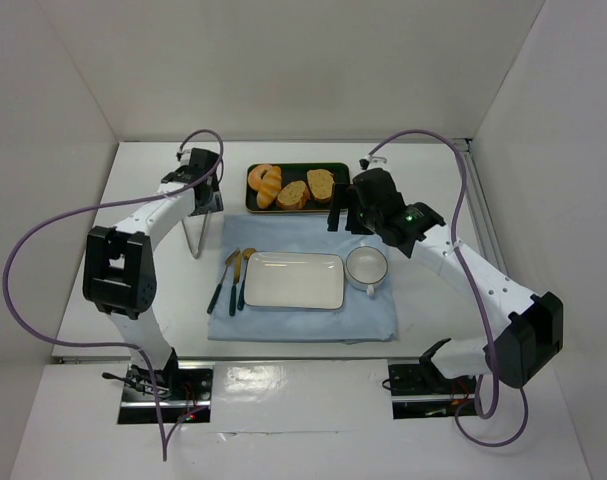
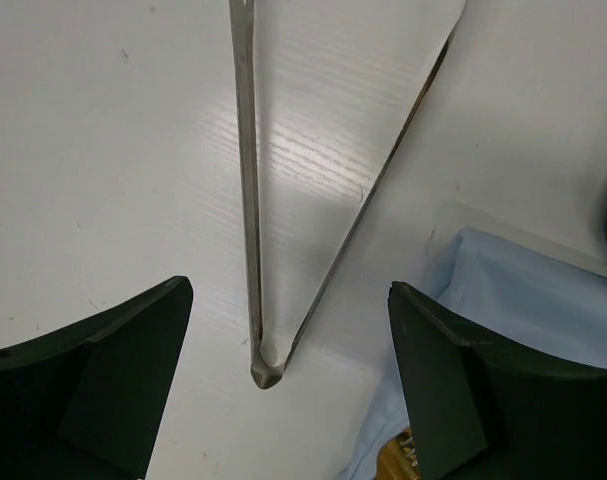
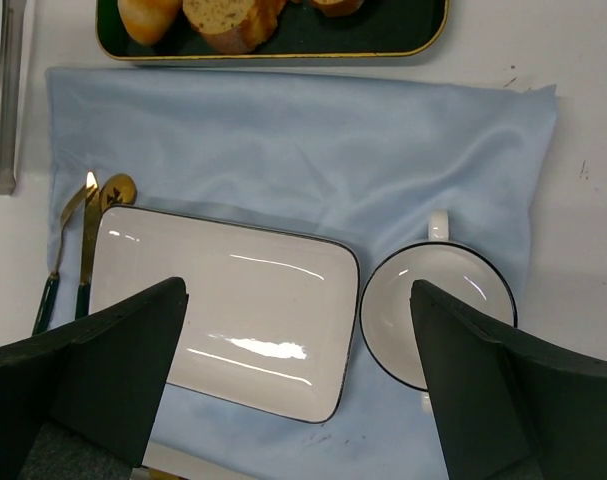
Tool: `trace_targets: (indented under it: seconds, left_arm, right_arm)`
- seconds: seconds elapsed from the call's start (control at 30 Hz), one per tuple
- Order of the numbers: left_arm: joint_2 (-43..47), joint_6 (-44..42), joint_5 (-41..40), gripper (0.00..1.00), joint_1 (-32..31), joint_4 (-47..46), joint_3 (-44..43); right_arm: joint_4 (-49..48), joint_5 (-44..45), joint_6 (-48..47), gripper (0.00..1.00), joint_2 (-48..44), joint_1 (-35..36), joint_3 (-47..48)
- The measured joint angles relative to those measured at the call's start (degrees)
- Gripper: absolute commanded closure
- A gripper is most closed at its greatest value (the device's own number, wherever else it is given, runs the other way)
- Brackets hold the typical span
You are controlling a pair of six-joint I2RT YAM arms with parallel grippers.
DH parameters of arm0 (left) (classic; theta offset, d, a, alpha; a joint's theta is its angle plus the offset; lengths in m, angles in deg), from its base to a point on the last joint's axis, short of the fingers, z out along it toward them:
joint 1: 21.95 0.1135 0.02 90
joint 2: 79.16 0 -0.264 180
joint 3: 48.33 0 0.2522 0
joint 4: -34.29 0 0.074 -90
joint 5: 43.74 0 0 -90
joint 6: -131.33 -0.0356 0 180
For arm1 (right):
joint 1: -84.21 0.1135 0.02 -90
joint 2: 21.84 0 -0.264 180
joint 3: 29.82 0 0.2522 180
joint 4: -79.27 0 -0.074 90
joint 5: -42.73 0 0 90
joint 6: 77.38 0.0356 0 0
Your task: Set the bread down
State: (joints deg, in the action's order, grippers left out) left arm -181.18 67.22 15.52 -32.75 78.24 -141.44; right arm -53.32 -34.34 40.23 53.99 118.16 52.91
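I see the bread (image 1: 268, 190), a glossy golden-orange oblong roll, at the left end of a dark green tray (image 1: 335, 168) with a thin gold rim, near the middle of the desk's far edge. Two flat brown-crusted slices (image 1: 294, 195) lie beside it in the tray.

My left gripper (image 2: 289, 288) is spread wide and empty above a pair of thin V-shaped metal tongs (image 2: 249, 200) on bare desk beside the cloth's left edge. My right gripper (image 3: 298, 290) is just as wide and empty above a shiny white rectangular plate (image 3: 233, 300) with rounded corners.

The plate sits on a soft, creased pale blue cloth (image 1: 303, 235) with a round white dark-rimmed cup (image 3: 438, 310) at its right and gold-headed, dark-handled cutlery (image 1: 231, 280) at its left.

The desk (image 1: 283, 155) is matte white, enclosed by plain white walls.
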Motion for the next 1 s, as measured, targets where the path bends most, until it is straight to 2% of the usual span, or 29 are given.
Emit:
trace_targets:
  seconds: [0.23,0.57,0.77,1.0]
  left_arm:
    - [-0.59,1.22,4.09,0.0,1.66,0.33,4.52]
    - [-0.57,1.4,10.51,0.0,5.44,-0.33,9.11]
    - [-1.36,1.18,13.18,0.0,6.93,-1.49,8.87]
    - [-7.58,0.85,16.46,0.0,7.26,-2.54,5.75]
  right_arm:
    - [0.02,0.0,0.31,0.0,-0.09,0.0,0.0]
    - [0.0,-0.35,0.85,0.0,0.5,0.0,0.02]
    - [0.24,-0.22,0.85,0.0,0.63,0.0,0.24]
    - [0.94,0.57,0.85,0.0,0.46,0.0,0.55]
